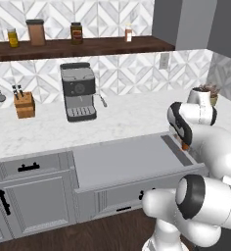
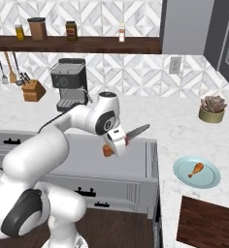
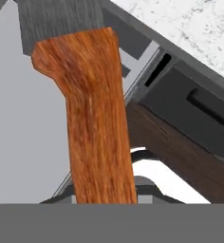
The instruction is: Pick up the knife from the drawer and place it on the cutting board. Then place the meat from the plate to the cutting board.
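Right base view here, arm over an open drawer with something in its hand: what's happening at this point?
The gripper is shut on the knife, held in the air above the open drawer, blade pointing toward the counter on the right. The meat lies on the plate, untouched. The cutting board at the near right corner of the counter has nothing on it yet. So the knife is out of the drawer but not yet placed.
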